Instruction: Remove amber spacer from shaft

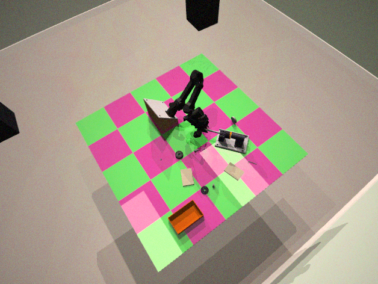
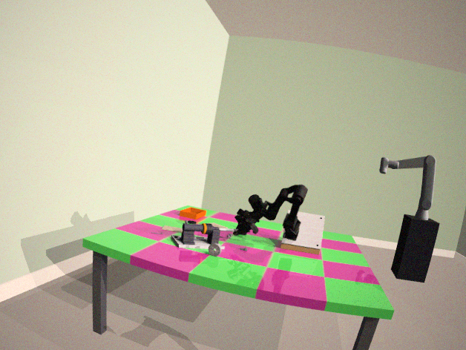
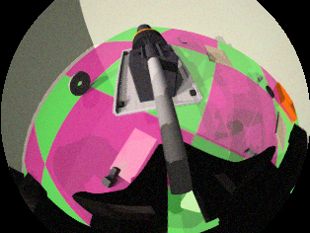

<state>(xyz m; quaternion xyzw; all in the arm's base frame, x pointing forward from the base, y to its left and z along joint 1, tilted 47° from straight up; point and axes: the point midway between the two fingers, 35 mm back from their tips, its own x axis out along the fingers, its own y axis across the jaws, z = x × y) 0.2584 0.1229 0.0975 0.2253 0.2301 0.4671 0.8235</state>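
Extending rightward in the top view from the closed gripper point(image 1: 206, 129) point(image 2: 235, 232) point(image 3: 179, 190), the gripped shaft point(image 1: 212, 131) point(image 2: 228, 230) point(image 3: 165, 109) is aimed lengthwise at the amber spacer point(image 1: 230, 135) point(image 2: 205, 228) point(image 3: 143, 31).

On the table point(image 1: 117, 109) point(image 2: 225, 272) point(image 3: 99, 143), one orange bin point(image 1: 185, 217) point(image 2: 192, 213) point(image 3: 285, 101) is standing, two flat beige plates point(image 1: 187, 177) point(image 3: 280, 130) are lying, and one slanted board point(image 1: 160, 109) point(image 2: 310, 231) is leaning. Three discs with holes are showing: two dark discs point(image 1: 201, 191) and one grey disc point(image 1: 233, 120) point(image 2: 210, 249) point(image 3: 74, 85). One white base tray point(image 1: 227, 147) point(image 3: 118, 89) is carrying two dark upright blocks point(image 2: 213, 236). One shaft point(image 1: 212, 130) point(image 3: 168, 123) and one amber spacer point(image 1: 230, 135) point(image 2: 205, 228) point(image 3: 144, 32) are showing. Two arms are appearing, one black arm point(image 1: 197, 82) point(image 2: 299, 193), one grey arm point(image 2: 427, 184).
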